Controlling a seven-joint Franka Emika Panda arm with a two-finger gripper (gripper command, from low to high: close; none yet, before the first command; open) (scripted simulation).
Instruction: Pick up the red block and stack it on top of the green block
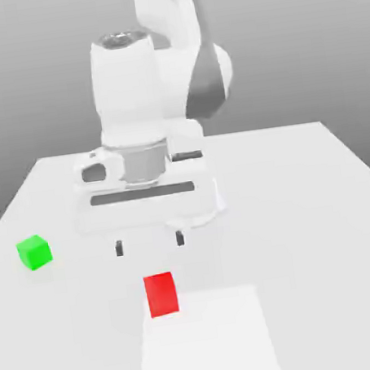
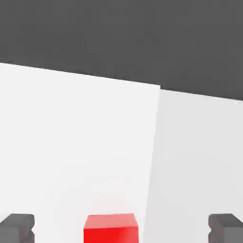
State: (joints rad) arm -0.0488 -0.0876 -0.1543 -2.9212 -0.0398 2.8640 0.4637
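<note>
Red block (image 1: 161, 295) and green block (image 1: 34, 252) sit apart on the table (image 1: 309, 229), the green one toward the exterior view's left edge, then the claw (image 1: 149, 243), wide open and empty, then the red one by the pale patch's (image 1: 209, 345) far left corner.

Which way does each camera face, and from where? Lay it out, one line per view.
Exterior view: off the arm, facing it across the table, slightly downward; arm and open pincer show.
Hand view: on the hand, looking past the pincer's two fingertips toward the tabletop and its edge.
Shared: red block, pincer, table.
</note>
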